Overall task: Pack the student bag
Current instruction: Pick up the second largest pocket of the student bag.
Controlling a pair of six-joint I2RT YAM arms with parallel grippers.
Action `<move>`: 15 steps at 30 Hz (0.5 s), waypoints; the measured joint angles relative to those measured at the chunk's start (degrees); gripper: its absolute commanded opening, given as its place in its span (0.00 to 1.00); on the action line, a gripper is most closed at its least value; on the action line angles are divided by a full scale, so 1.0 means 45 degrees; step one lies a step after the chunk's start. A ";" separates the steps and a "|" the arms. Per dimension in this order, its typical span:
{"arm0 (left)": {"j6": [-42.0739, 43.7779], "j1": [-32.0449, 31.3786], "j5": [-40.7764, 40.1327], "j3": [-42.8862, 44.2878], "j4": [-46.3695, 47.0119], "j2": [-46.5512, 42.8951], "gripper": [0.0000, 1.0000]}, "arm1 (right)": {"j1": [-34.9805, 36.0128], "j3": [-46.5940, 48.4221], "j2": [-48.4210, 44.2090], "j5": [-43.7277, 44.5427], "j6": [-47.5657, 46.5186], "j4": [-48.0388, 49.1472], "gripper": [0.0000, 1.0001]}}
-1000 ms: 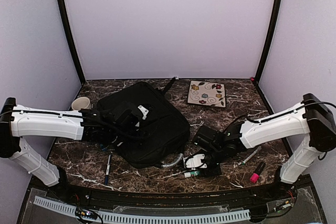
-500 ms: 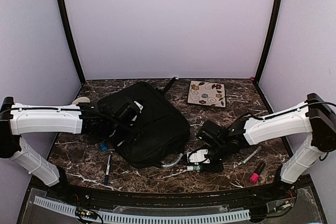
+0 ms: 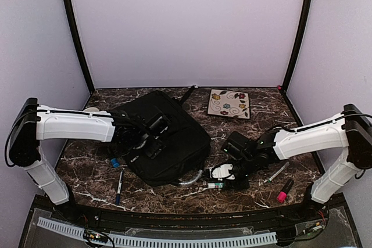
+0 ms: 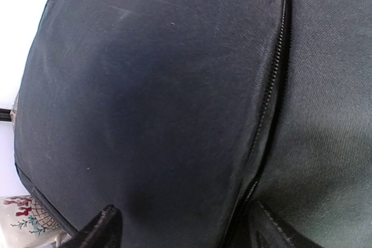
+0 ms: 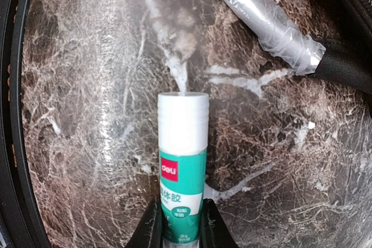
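Observation:
The student bag [image 3: 174,143], large, black and soft, lies left of the table's middle. My left gripper [image 3: 152,135] hovers just over its top, open. In the left wrist view the bag's fabric [image 4: 151,97] and an open zipper [image 4: 273,97] fill the frame, with my fingertips [image 4: 99,230] spread wide at the bottom edge. My right gripper [image 3: 225,177] is low at the table, right of the bag. It is shut on a white and green glue stick [image 5: 181,166], also in the top view [image 3: 214,184]. I cannot tell whether the stick is off the table.
A plastic-wrapped tube [image 5: 261,18] lies by the bag's near corner. A floral square [image 3: 229,103] lies at the back right. A pen [image 3: 119,185] and a blue item [image 3: 114,162] lie at the front left. A pink marker [image 3: 285,191] and a clear pen [image 3: 277,172] lie at the front right.
My left gripper has moved right, farther over the bag. The glue stick has shifted slightly away from the table's front edge at my right gripper.

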 measured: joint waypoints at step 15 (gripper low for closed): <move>0.1583 0.0034 -0.2744 0.1253 -0.0005 0.0355 0.24 | -0.0053 0.0058 -0.0641 0.0029 -0.0151 -0.0325 0.02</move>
